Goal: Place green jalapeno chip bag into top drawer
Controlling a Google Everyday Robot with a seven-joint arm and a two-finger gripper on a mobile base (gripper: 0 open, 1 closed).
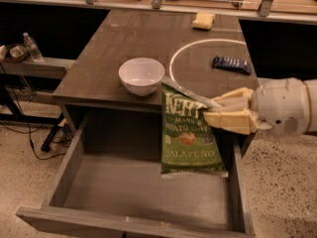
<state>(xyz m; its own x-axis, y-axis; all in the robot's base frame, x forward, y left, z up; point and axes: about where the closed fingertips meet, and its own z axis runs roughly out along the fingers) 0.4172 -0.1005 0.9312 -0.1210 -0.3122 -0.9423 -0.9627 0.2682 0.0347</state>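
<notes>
The green jalapeno chip bag (pixel 190 135) hangs upright in the air over the right half of the open top drawer (pixel 143 195), its lower edge above the drawer floor. My gripper (pixel 214 111) reaches in from the right and is shut on the bag's upper right edge, with cream-coloured fingers (pixel 233 120) pinching it. The drawer is pulled out below the table front and holds nothing else that I can see.
On the table (pixel 148 38) stand a white bowl (pixel 141 76) near the front edge, a dark blue wrapped bar (pixel 232 64) at the right and a yellow sponge (pixel 203 21) at the back. A side shelf with a bottle (pixel 32 47) is at the left.
</notes>
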